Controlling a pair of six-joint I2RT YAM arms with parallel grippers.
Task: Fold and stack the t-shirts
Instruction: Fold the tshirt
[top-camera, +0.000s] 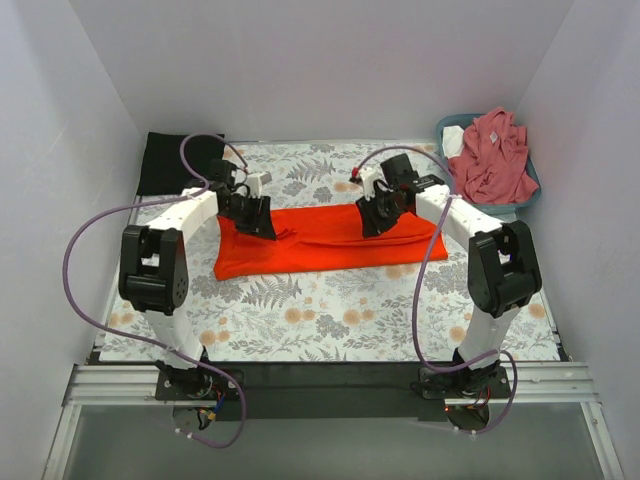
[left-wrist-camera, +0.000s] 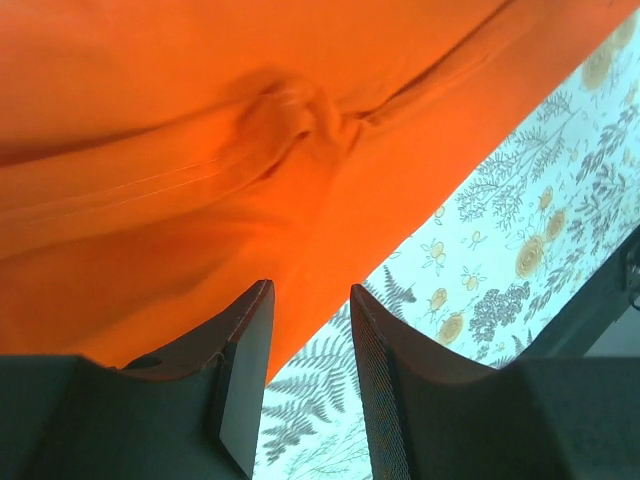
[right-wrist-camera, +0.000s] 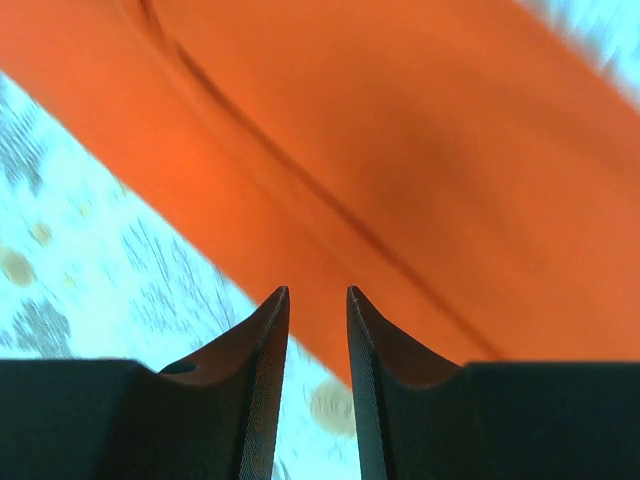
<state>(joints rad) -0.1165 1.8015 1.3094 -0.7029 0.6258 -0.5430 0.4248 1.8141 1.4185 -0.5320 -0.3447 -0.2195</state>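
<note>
Shirt (top-camera: 320, 245), orange-red, lying soft and floppy; left pincer (left-wrist-camera: 310, 290) and right pincer (right-wrist-camera: 316, 292) hovering parted, empty; hem edges probably gripping best.

this is a robot test booth in a lab, not a home. plain white walls (top-camera: 330, 60) close in the table (top-camera: 125, 335) on the left, right and far sides. the left arm (top-camera: 155, 265) and the right arm (top-camera: 500, 270) are bolted to a metal rail frame (top-camera: 330, 385) along the near edge, and purple cables (top-camera: 68, 255) loop loosely from their bases. the only homely touches look like props: a flowered cover (top-camera: 340, 310) spread over the table, and a blue-grey basket (top-camera: 530, 195) at the far right corner with a pink shirt (top-camera: 495, 155) heaped in it.
</note>
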